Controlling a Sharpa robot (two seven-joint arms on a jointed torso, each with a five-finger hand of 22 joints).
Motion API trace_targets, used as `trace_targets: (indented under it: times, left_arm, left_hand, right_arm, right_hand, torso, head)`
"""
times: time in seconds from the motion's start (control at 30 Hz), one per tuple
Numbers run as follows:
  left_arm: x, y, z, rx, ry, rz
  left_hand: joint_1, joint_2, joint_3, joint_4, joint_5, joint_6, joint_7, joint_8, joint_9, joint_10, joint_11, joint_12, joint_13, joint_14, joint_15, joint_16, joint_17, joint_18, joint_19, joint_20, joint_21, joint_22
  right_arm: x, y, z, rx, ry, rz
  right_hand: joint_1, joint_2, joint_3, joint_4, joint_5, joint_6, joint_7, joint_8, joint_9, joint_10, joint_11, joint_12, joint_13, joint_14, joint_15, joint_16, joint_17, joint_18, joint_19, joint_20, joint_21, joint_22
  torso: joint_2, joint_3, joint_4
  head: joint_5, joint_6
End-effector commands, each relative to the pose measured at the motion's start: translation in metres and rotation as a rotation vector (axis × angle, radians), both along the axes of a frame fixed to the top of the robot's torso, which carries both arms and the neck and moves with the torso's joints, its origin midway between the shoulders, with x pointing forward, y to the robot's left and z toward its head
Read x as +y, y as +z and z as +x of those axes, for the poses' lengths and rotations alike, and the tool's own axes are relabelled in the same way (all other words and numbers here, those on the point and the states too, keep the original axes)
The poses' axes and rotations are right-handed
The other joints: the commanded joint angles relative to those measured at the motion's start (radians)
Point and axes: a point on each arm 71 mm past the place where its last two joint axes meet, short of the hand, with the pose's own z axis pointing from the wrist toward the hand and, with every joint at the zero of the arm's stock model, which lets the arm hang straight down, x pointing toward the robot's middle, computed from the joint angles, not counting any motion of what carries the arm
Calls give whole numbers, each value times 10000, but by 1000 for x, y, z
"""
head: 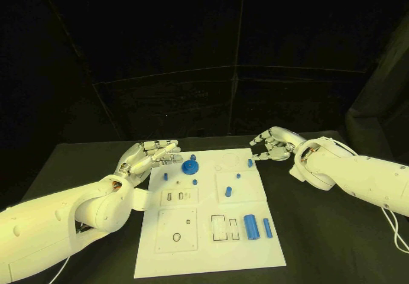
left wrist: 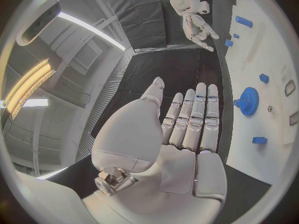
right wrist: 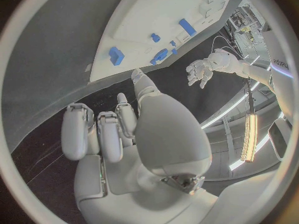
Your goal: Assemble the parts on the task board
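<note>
We find the left hand (head: 152, 154) raised over the table beside the board's (head: 204, 251) far left corner, palm open, fingers straight and lying close side by side, thumb apart; it holds nothing. The left wrist view confirms the empty palm (left wrist: 187, 129). The right hand (head: 274, 144) sits just off the board's far right corner, fingers curled inward; we see nothing in it, and the right wrist view shows the fingers (right wrist: 99, 132) bent over an empty palm.

On the board we note a blue gear (head: 191, 169) near the far left, close to the left hand, a small blue peg (head: 229, 191) mid-board, and a blue cylinder (head: 250, 226) with a thinner blue rod (head: 268, 228) just beside it at the near right. Nothing lies between either hand and the board
</note>
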Motion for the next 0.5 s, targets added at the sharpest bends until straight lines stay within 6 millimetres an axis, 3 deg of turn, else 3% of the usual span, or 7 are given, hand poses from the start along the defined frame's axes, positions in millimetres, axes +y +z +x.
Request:
trace_targets:
  times: [0.03, 0.2, 0.27, 0.5]
  left_arm:
    - [-2, 1, 0, -92, -183, -9]
    - [-3, 1, 1, -85, -191, -7]
    - [-3, 0, 1, -83, -186, -4]
    - [-3, 0, 1, -81, -183, -1]
  left_hand:
    - [24, 91, 11, -57, -57, 73, 298, -62, -3, 60, 16, -36, -8, 71, 8, -63, 13, 73, 76, -4, -51, -11]
    - [26, 92, 12, -61, -57, 73, 297, -62, -3, 61, 15, -37, -8, 71, 8, -66, 13, 73, 78, -4, -53, -11]
    - [26, 92, 12, -61, -57, 73, 297, -62, -3, 61, 15, -37, -8, 71, 8, -66, 13, 73, 78, -4, -53, -11]
    - [26, 92, 12, -61, -57, 73, 297, -62, -3, 61, 15, -37, -8, 71, 8, -66, 13, 73, 78, -4, -53, -11]
  right_arm:
    - [1, -1, 2, 52, 305, 65]
    - [-1, -6, 6, 296, 292, -106]
    - [-1, -9, 6, 409, 339, -145]
    - [0, -18, 4, 798, 532, -227]
  right_hand:
    - [56, 10, 4, -43, 49, -62, 1, -32, -9, -35, 1, -13, 15, 883, -35, 34, 1941, -138, -7, -58, 25, 7]
    - [46, 34, -2, -41, 54, -79, 12, -42, -10, -11, 9, 12, 39, 888, -30, 41, 1962, -140, -2, -57, 29, 16]
    - [34, 45, -9, -38, 57, -75, 18, -40, -7, 0, 15, 23, 49, 888, -27, 41, 1962, -141, 2, -55, 32, 22]
    - [-19, 89, -52, -30, 60, 0, 41, -1, 13, 45, 35, 72, 89, 893, -10, 49, 1984, -146, 16, -44, 42, 45]
  torso:
    - [8, -19, 18]
    - [0, -23, 44]
    - [-11, -39, 37]
    - [-19, -37, 22]
  head:
    - [-2, -18]
    - [-28, -71]
    - [-20, -85]
    - [-16, -124]
